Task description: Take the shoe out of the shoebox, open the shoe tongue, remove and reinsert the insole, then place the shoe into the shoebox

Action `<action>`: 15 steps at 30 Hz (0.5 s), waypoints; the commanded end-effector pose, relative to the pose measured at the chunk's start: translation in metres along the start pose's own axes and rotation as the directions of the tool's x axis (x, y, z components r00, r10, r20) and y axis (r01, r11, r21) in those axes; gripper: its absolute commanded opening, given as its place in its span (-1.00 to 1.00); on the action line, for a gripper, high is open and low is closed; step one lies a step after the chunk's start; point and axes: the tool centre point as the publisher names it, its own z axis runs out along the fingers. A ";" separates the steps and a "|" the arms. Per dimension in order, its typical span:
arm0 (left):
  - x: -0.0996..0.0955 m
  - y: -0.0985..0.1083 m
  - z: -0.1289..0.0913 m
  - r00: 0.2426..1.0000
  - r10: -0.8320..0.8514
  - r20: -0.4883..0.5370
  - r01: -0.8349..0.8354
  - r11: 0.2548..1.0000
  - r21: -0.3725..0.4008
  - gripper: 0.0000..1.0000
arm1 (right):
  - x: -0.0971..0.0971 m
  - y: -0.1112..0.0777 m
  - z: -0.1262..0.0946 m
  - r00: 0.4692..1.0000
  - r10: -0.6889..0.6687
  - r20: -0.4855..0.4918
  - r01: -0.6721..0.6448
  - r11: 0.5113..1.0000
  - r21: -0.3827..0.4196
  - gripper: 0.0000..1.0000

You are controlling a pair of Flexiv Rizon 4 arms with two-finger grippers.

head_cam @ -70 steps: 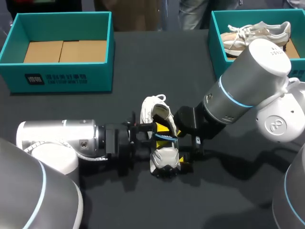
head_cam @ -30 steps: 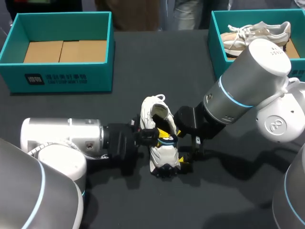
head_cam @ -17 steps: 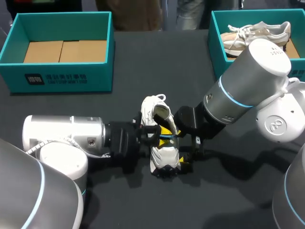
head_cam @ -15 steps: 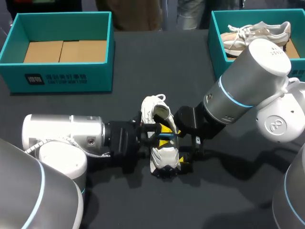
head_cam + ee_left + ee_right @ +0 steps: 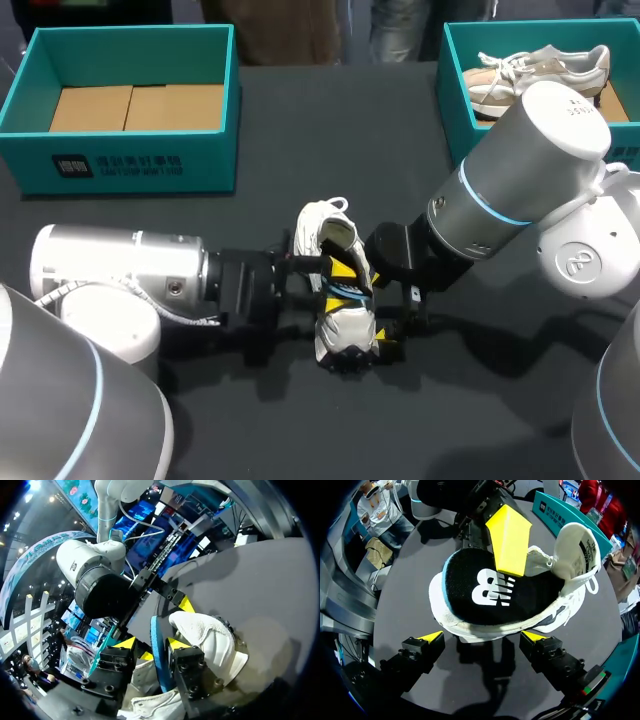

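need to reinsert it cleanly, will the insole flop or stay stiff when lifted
Probably bendy: the insole is a thin sheet, its slim blue edge pinched in the left gripper. Likely light, being so thin. Its fabric-looking top should grip, not slip.

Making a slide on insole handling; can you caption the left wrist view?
Left gripper pinching the blue-edged insole, with the white shoe just ahead.
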 end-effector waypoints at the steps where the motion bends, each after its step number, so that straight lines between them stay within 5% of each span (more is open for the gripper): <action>1: 0.001 -0.001 0.000 1.000 -0.002 -0.024 0.002 1.000 0.005 -0.31 | 0.001 0.000 0.001 1.000 0.001 0.002 -0.001 1.000 0.001 1.00; 11: 0.007 0.001 0.013 0.997 -0.020 -0.068 0.020 1.000 0.005 -0.41 | 0.001 0.000 0.001 1.000 0.001 0.002 -0.001 1.000 0.001 1.00; 14: 0.008 0.001 0.016 0.997 -0.021 -0.080 0.022 1.000 0.005 -1.00 | 0.001 0.000 0.001 1.000 0.001 0.002 -0.001 1.000 0.001 1.00; 15: 0.009 0.001 0.017 0.996 -0.023 -0.086 0.023 1.000 0.006 -1.00 | 0.001 0.000 0.001 1.000 0.001 0.002 -0.001 1.000 0.001 1.00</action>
